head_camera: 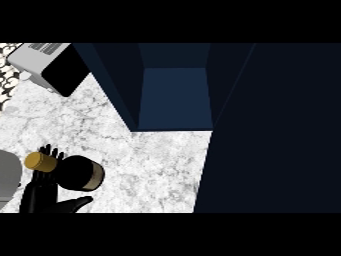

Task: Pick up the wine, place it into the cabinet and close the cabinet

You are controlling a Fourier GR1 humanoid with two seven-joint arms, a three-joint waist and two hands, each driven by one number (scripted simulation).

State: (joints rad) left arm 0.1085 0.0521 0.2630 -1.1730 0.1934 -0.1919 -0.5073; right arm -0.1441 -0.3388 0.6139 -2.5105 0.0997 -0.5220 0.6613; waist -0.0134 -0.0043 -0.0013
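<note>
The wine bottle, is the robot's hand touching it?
Cannot tell. In the head view the left hand overlaps the wine bottle, fingers showing behind its neck, but looking from above, no plain contact or gap shows.

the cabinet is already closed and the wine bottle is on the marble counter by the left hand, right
Not quite. The cabinet is open, not closed: the head view shows its door swung out at the right and its blue inside bare. The rest holds: the wine bottle is on the marble counter, beside the left hand, whose fingers are straight.
</note>
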